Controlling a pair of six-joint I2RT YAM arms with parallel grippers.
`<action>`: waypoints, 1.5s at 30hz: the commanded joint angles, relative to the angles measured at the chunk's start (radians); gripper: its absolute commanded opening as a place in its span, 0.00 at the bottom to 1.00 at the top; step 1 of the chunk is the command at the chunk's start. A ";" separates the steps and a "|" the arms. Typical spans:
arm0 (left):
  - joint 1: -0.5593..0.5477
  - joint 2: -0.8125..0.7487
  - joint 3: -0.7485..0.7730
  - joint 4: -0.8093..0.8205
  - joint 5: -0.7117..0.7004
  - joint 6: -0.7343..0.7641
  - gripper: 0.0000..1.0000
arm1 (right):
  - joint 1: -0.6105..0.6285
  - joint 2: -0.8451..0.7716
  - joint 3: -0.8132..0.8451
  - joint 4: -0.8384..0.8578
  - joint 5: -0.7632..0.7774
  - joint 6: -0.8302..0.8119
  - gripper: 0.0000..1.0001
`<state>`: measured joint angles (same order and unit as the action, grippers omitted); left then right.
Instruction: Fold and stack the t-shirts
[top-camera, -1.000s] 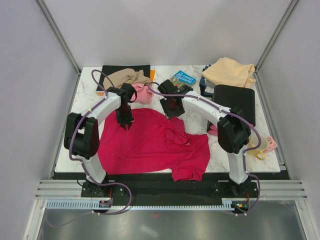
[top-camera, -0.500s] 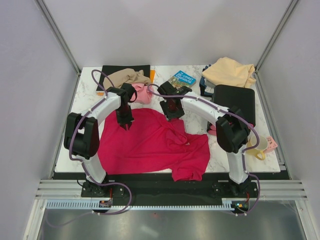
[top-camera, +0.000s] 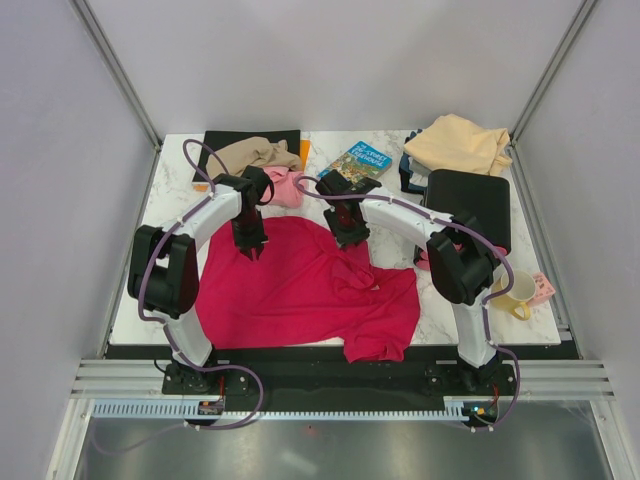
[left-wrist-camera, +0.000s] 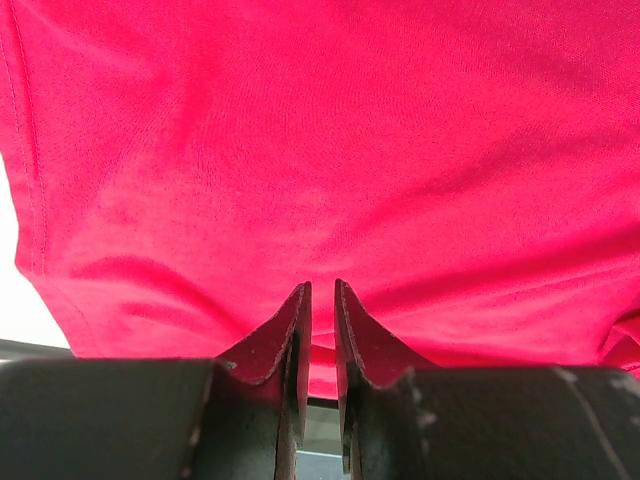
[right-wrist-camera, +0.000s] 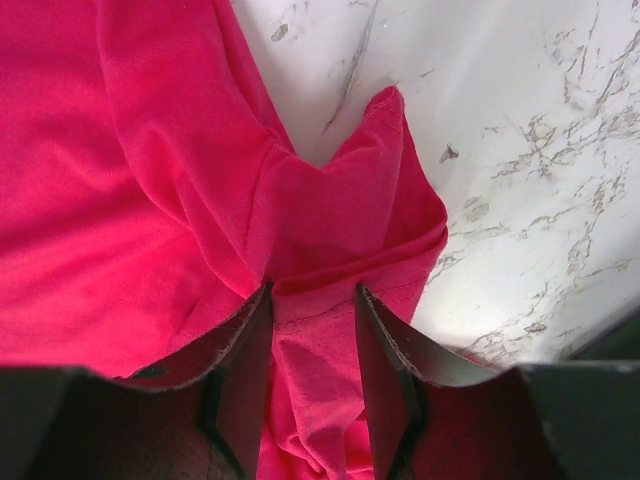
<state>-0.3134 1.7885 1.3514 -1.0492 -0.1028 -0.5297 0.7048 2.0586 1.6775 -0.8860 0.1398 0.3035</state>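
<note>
Right pincer (right-wrist-camera: 312, 292) lowered, half-open astride crimson t-shirt (top-camera: 300, 290) fold, left pincer (left-wrist-camera: 322, 288) shut and empty above it, four t-shirts (top-camera: 458, 143)

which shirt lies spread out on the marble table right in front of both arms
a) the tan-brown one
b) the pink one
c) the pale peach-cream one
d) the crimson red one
d: the crimson red cloth t-shirt lies spread over the near middle of the white marble table; the pink cloth shirt, tan-brown cloth shirt and pale peach-cream cloth shirt sit bunched near the far edge.
</note>
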 joint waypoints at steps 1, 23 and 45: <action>0.002 -0.014 0.006 0.009 -0.006 0.005 0.22 | 0.005 0.006 0.002 0.001 0.015 0.009 0.43; 0.005 0.018 0.081 0.011 0.000 -0.004 0.23 | 0.005 -0.022 0.064 -0.057 0.052 -0.015 0.13; 0.007 0.022 0.069 0.011 0.011 0.011 0.22 | -0.001 -0.017 0.091 -0.057 0.003 -0.018 0.17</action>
<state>-0.3134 1.8061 1.4017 -1.0424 -0.0990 -0.5297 0.7048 2.0590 1.7325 -0.9405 0.1539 0.2871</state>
